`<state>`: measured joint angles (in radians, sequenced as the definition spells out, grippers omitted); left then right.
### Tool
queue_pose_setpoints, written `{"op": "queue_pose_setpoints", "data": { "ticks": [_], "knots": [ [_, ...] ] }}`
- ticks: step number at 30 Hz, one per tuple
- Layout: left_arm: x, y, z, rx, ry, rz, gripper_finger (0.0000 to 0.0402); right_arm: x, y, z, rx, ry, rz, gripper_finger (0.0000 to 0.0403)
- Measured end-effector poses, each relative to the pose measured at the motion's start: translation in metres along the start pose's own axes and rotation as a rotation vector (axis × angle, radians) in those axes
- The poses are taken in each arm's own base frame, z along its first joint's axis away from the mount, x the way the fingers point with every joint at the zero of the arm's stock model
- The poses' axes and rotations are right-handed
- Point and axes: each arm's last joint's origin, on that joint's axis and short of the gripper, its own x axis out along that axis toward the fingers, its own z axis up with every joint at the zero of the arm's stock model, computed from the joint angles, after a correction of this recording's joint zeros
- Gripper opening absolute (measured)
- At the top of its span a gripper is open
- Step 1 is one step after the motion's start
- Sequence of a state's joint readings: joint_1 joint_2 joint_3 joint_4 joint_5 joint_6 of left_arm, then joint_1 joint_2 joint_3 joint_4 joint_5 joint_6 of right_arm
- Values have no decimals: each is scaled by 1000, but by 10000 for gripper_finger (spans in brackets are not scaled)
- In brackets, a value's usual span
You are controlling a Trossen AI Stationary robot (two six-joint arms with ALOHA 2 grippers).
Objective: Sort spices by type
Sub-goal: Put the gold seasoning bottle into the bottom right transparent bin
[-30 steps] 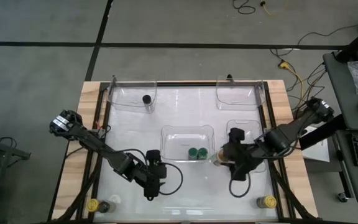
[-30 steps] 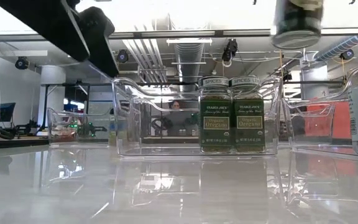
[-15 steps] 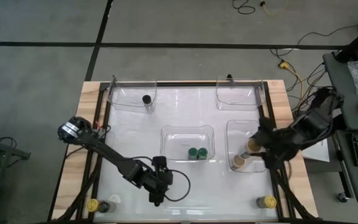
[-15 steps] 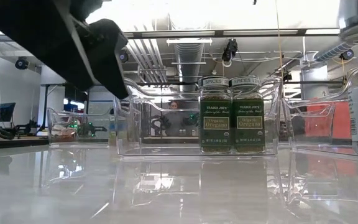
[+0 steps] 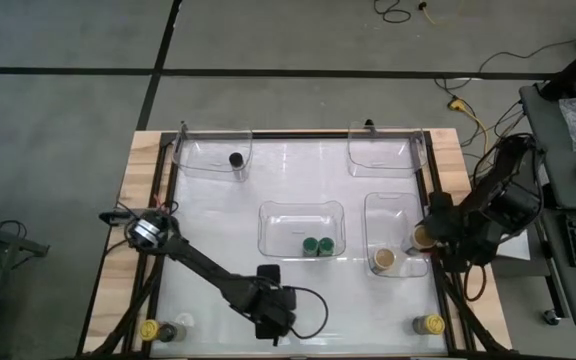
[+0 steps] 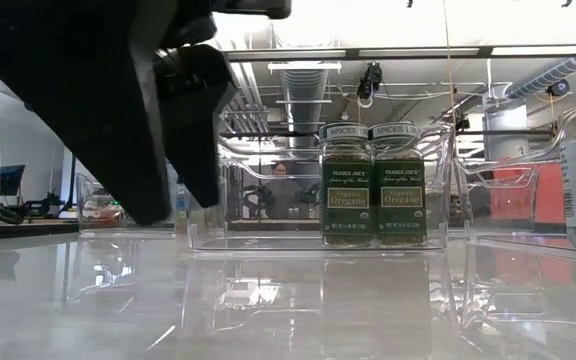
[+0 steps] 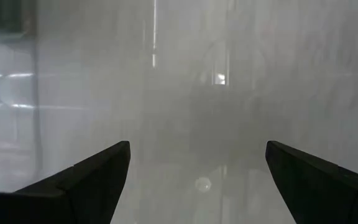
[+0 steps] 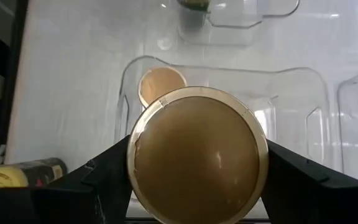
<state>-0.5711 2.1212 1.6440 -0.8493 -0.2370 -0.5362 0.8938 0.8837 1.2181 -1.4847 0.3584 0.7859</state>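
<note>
Tan jar gripped by the right gripper, over the right-hand tray, centre right of the high view.

Clear trays already hold one tan jar at the right tray's lower end, two green jars in the centre tray, and a black jar in the upper-left tray. The step in hand looks like placing the second tan jar beside its twin; next, lower it inside the tray walls, clear of the standing jar, then let go. The left gripper hangs open and empty at the lower centre over bare table, with free room around. Yellow jars wait at the lower corners.
</note>
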Motion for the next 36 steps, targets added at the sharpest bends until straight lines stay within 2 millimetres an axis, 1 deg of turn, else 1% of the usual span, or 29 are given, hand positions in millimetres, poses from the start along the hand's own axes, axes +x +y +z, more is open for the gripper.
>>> {"op": "queue_pose_setpoints", "data": {
  "ticks": [4,9,16,22,26,36],
  "knots": [
    [5,-8,9,-11,-11,-22,359,10,3,-7,6,35,3,269],
    [9,-14,17,-30,-50,-46,359,22,7,-14,21,37,11,269],
    [9,-18,13,-27,-43,-46,359,46,14,-27,44,54,2,269],
    [9,-20,11,-18,-41,-46,359,59,19,-33,66,4,-26,269],
    [10,-21,10,-14,-35,-42,359,67,21,-37,69,18,-60,269],
    [10,-21,9,7,-42,-31,359,88,29,-47,92,4,-72,269]
  ]
}}
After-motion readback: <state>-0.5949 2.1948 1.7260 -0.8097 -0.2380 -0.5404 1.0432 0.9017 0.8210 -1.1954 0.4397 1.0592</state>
